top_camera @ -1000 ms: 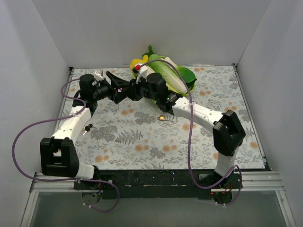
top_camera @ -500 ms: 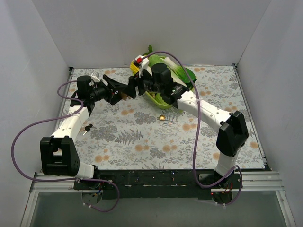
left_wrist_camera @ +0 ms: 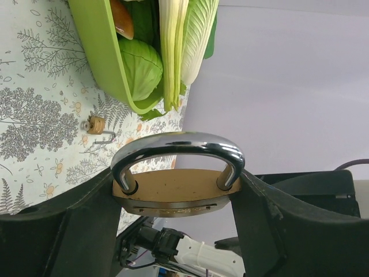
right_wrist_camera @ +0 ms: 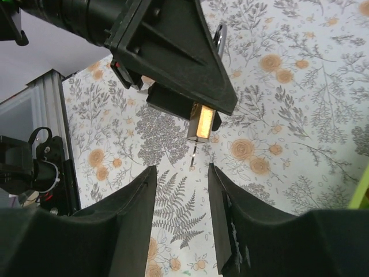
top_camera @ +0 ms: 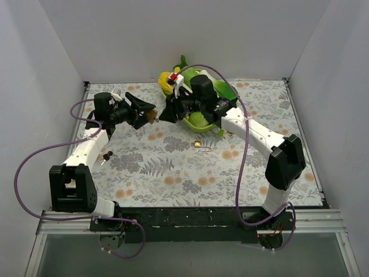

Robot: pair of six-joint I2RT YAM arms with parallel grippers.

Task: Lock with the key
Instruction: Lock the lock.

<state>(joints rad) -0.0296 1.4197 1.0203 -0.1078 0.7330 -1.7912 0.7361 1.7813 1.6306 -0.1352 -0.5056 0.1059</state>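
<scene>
My left gripper (top_camera: 146,113) is shut on a brass padlock (left_wrist_camera: 176,190) with a chrome shackle (left_wrist_camera: 177,144) and holds it in the air above the table's back left. In the right wrist view the padlock's underside (right_wrist_camera: 203,121) faces me, and a thin key (right_wrist_camera: 194,156) sticks out of it. My right gripper (right_wrist_camera: 181,170) is open and empty, a short way from the key and touching nothing. In the top view the right gripper (top_camera: 167,113) faces the left one with a small gap between them.
A green tray (top_camera: 196,122) of vegetables sits at the back, behind the right wrist; it also shows in the left wrist view (left_wrist_camera: 106,52). A small padlock (top_camera: 198,143) lies on the floral cloth at centre. A small dark object (top_camera: 106,156) lies by the left arm.
My right gripper was against the padlock in the left gripper. It has drawn back to the right, opening a gap. The left gripper still holds the padlock.
</scene>
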